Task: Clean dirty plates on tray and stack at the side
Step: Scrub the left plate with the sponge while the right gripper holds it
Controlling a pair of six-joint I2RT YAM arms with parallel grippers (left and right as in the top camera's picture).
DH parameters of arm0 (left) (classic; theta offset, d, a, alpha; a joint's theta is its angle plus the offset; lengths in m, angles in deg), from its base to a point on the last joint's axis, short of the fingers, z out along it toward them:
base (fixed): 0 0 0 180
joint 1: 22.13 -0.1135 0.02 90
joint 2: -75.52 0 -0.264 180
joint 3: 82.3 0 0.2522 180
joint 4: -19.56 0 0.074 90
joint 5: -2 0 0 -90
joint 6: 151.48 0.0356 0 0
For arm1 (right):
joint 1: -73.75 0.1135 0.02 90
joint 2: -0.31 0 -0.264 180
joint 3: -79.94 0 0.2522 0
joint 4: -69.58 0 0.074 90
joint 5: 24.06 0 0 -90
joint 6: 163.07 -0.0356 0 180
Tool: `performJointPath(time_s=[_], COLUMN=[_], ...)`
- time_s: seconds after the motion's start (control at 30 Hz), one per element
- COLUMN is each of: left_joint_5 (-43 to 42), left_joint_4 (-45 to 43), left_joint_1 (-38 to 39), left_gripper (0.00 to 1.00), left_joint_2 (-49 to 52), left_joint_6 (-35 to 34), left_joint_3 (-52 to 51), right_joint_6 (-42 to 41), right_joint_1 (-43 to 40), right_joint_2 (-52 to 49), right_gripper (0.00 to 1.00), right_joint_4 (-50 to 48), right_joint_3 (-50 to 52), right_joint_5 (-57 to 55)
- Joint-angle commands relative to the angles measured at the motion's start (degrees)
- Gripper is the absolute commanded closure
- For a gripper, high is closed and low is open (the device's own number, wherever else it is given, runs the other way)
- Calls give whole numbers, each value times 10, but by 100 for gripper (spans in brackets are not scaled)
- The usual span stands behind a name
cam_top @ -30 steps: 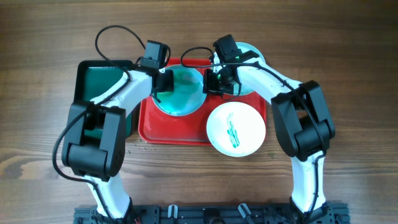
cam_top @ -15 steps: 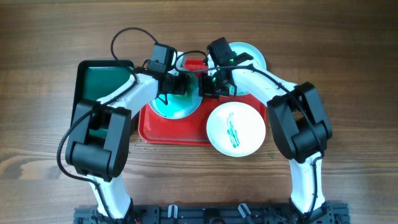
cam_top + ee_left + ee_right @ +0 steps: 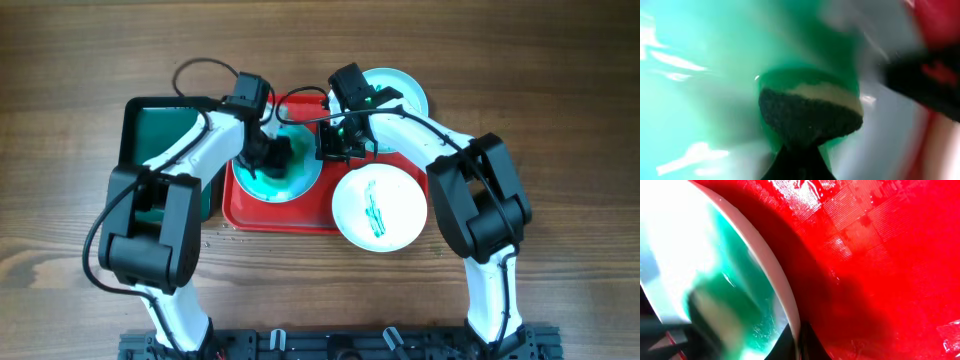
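Observation:
A green-smeared plate (image 3: 292, 172) lies on the red tray (image 3: 240, 205). My left gripper (image 3: 272, 152) is shut on a dark sponge with a tan back (image 3: 810, 112) and presses it on that plate's green surface (image 3: 700, 75). My right gripper (image 3: 330, 148) is shut on that plate's right rim (image 3: 782, 292), above the tray floor (image 3: 880, 255). A second white plate with green streaks (image 3: 380, 206) overlaps the tray's front right corner. A third pale plate (image 3: 398, 88) lies behind the right arm, on the tray's back right corner.
A dark green tray (image 3: 160, 135) sits left of the red tray, under my left arm. Both arms cross over the middle of the wooden table (image 3: 560, 150). A black rail (image 3: 330, 345) runs along the front edge.
My left gripper has moved with the sponge across the smeared plate, right and then down toward its left side. My right gripper shifted slightly left, still at the plate's rim.

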Motion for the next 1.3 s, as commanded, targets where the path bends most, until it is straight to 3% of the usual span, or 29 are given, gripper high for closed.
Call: performJointPath(time_s=[0.0, 0.13, 0.2, 0.3, 0.37, 0.5, 0.73, 0.93, 1.03, 1.1, 1.2, 1.23, 1.27], left_joint_5=[-167, -21, 161, 374, 445, 438, 3, -84, -80, -34, 196, 331, 410], left_joint_4=[-20, -132, -174, -168, -139, -56, 91, -24, -120, -176, -208, -205, -193], left_joint_1=[11, 10, 9, 10, 10, 12, 17, 17, 16, 16, 16, 16, 16], left_gripper=[96, 96, 96, 96, 96, 96, 96, 96, 96, 96, 96, 96, 96], left_joint_2=[27, 27, 27, 27, 27, 27, 27, 27, 27, 27, 27, 27, 26], left_joint_6=[62, -32, -115, -202, -241, -242, 24, 47, 47, 29, -75, -142, -186], left_joint_3=[-25, -25, -25, -25, -25, -25, -25, -25, -25, -25, -25, -25, -25], right_joint_6=[0, 1, 0, 1, 1, 1, 1, 1, 2, 2, 2, 2, 1], right_joint_1=[1, 1, 1, 1, 1, 1, 1, 1, 1, 1, 1, 1, 1], right_joint_2=[-14, -14, -14, -14, -14, -14, -14, -14, -14, -14, -14, -14, -14], right_gripper=[96, 96, 95, 96, 96, 96, 96, 96, 96, 96, 96, 96, 96], right_joint_4=[-3, -3, -3, -4, -6, -5, -9, -8, -8, -8, -9, -9, -10], right_joint_3=[10, 10, 10, 10, 10, 10, 10, 10, 10, 10, 10, 10, 10], right_joint_5=[1, 1, 1, 1, 1, 1, 1, 1, 0, 0, -2, -2, -2])
